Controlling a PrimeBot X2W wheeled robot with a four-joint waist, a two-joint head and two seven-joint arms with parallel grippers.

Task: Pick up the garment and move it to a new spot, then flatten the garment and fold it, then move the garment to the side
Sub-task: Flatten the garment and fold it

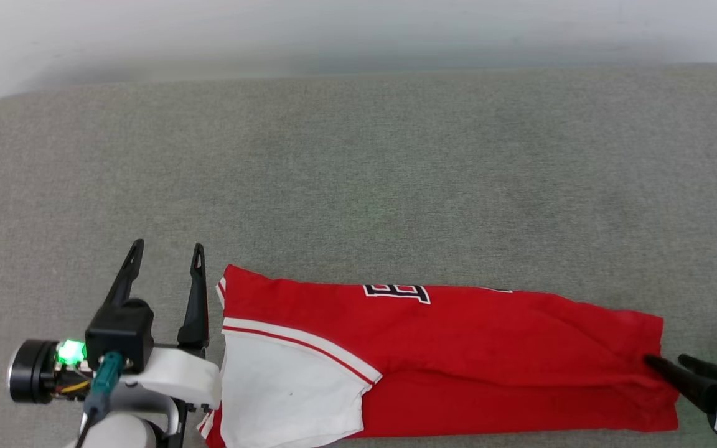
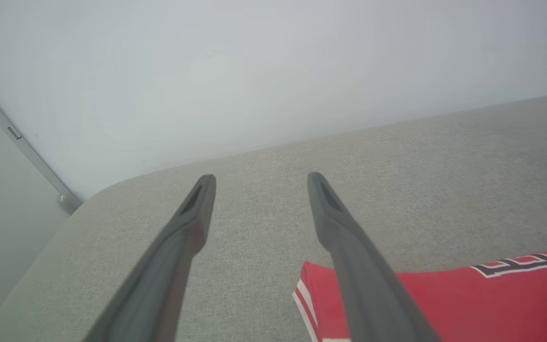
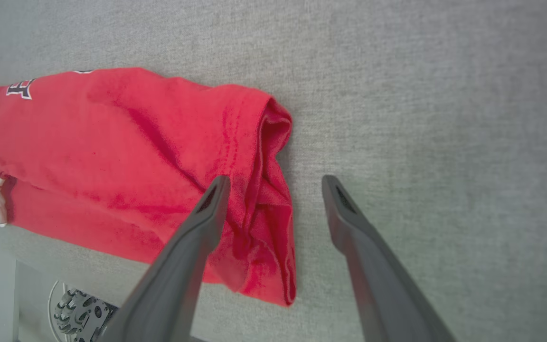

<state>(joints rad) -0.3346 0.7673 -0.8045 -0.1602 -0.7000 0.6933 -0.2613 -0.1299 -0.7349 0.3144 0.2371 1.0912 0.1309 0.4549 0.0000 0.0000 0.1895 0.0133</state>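
Fabric this thin and soft looks as if it will weigh next to nothing and will not hold any shape. The shirt [image 1: 458, 348] will probably sag from wherever it is pinched and slide over itself at the folds. It lies along the near edge of the grey cushion [image 1: 358, 155], doubled lengthwise into a long red strip. One white sleeve [image 1: 284, 386] is laid over its left end, and a bit of black lettering [image 1: 396, 292] peeks out at the far fold.

The left claw [image 1: 168, 246] stands just beside the left end of the shirt. Its fingers are spread apart and hold nothing, and they point away over bare cushion.

The right claw [image 1: 665, 359] is at the right end, also spread. In the right wrist view one finger [image 3: 207, 209] sits over the red cloth and the other over the grey cushion. The bunched hem [image 3: 273, 190] lies between them. I cannot tell whether the fingertips are touching the cloth.

To my eye the layers at the hem are rumpled and stacked. A pinch there should take in every layer near the corner, or the lower ones will likely peel away and undo the fold. At the left end, the striped shoulder seam by the collar looks like the firmest place to grip, since the loose sleeve would probably just flop. Taking both ends together and keeping the strip lightly taut seems the safest way to carry or fold it. Dragging it could ruck the cloth against the rough-looking cushion weave.
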